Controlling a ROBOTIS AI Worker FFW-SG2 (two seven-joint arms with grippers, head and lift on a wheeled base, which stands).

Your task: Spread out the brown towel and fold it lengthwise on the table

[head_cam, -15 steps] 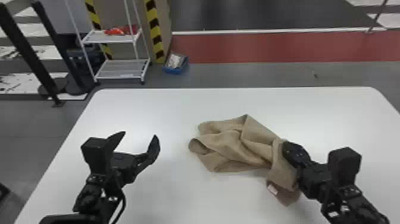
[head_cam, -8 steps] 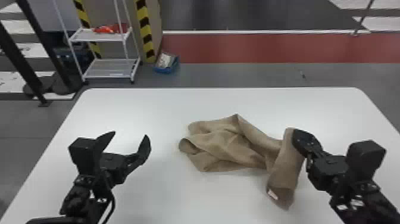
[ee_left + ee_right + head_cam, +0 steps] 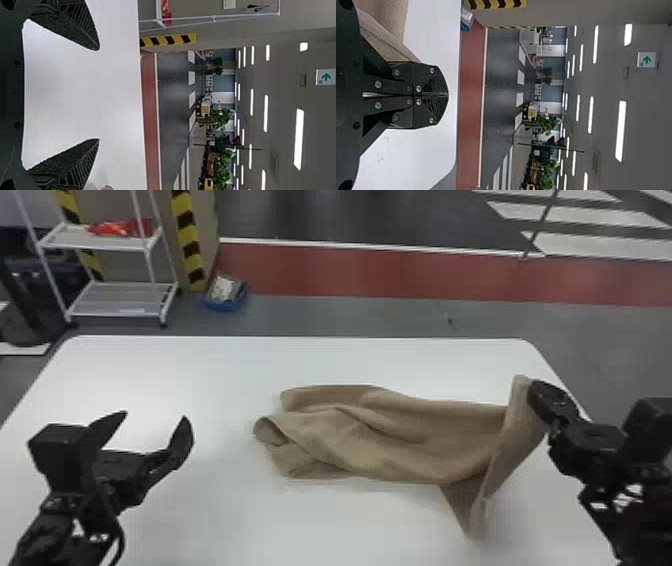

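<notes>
On our far left we see a white rack (image 3: 112, 297) on the floor (image 3: 320, 317), with red items (image 3: 117, 228) on its upper shelf. Beside it we have a post with yellow-and-black stripes (image 3: 187, 237), and near the foot of that a blue bin (image 3: 227, 306) with something pale in it. We can follow a red band (image 3: 380, 272) across the floor, edged by a white line (image 3: 400, 248), and white stripes (image 3: 600, 244) lie off to our right. Our wrist views add green plants (image 3: 224, 168), ceiling lights (image 3: 299, 138) and a sign with a green arrow (image 3: 325, 76)
</notes>
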